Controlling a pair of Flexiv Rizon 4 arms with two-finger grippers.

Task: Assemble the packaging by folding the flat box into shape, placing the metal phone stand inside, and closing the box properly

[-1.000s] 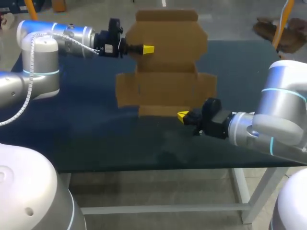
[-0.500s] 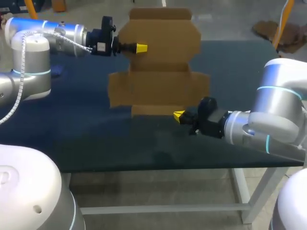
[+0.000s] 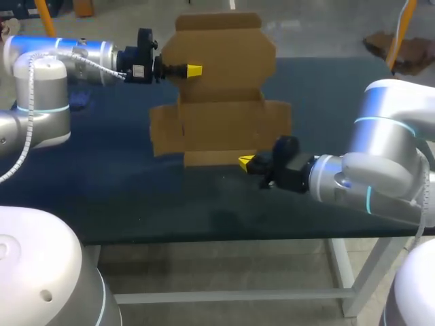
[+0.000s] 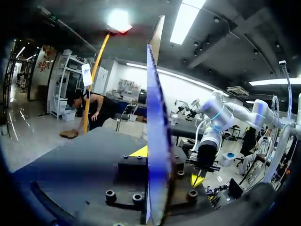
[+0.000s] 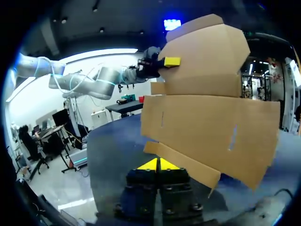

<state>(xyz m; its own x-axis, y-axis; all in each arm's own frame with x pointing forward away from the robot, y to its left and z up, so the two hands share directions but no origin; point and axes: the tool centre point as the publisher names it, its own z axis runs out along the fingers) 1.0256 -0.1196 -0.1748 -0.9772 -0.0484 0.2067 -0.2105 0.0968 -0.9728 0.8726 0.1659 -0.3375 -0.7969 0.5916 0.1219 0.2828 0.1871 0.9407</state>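
Observation:
The flat brown cardboard box is held up off the dark table, its unfolded panels facing the head camera. My left gripper is shut on its upper left part. In the left wrist view the cardboard runs edge-on between the fingers of that gripper. My right gripper is shut with nothing in it, its tips at the box's lowest flap. In the right wrist view this gripper sits just under that flap of the box. No metal phone stand is visible.
The table's front edge runs just below my right arm. My left arm comes in over the table's far left corner.
My left gripper has carried the cardboard a little to the left. My right gripper has shifted left too, staying at the lowest flap.

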